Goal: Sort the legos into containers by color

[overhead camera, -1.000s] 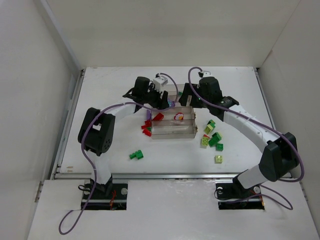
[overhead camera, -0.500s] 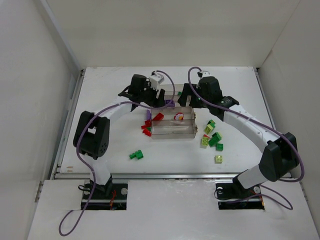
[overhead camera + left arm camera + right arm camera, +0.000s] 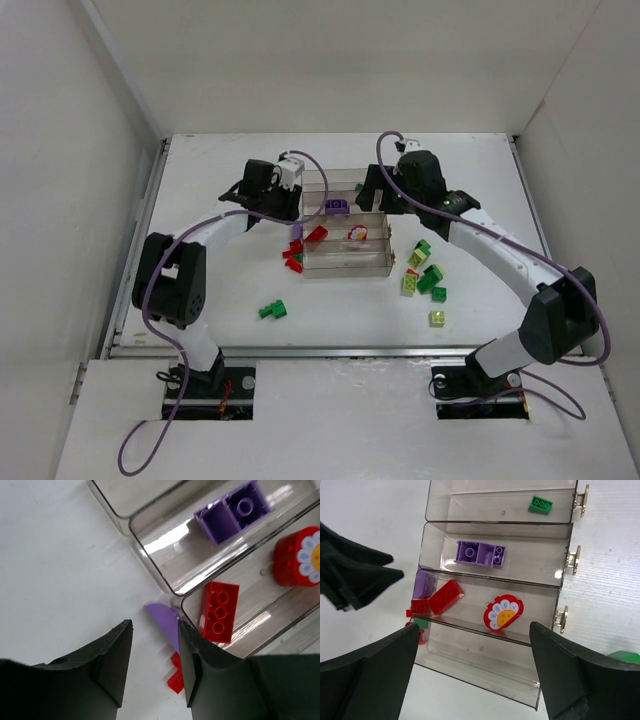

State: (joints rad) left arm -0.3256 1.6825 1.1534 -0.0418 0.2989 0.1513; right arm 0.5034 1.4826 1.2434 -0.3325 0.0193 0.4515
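Observation:
The clear tray (image 3: 372,262) has four long compartments. In the right wrist view (image 3: 547,575) the far one holds a dark green brick (image 3: 540,504), the second a purple brick (image 3: 480,553), and the third a red brick (image 3: 446,596) and a red flower piece (image 3: 503,612). My left gripper (image 3: 155,650) is open and empty, low over the table at the tray's left end (image 3: 288,205). A flat purple piece (image 3: 167,622) and small red bricks (image 3: 177,672) lie on the table by it. My right gripper (image 3: 475,630) is wide open and empty above the tray (image 3: 383,198).
Loose dark green bricks (image 3: 273,310) lie in front of the tray on the left. Lime and green bricks (image 3: 422,272) cluster right of the tray, with one lime brick (image 3: 437,318) nearer. Red bricks (image 3: 293,258) lie at the tray's left end. White walls enclose the table.
My left gripper has drawn back to the left, off the tray. The purple brick now lies uncovered in the second compartment. The right arm has barely moved.

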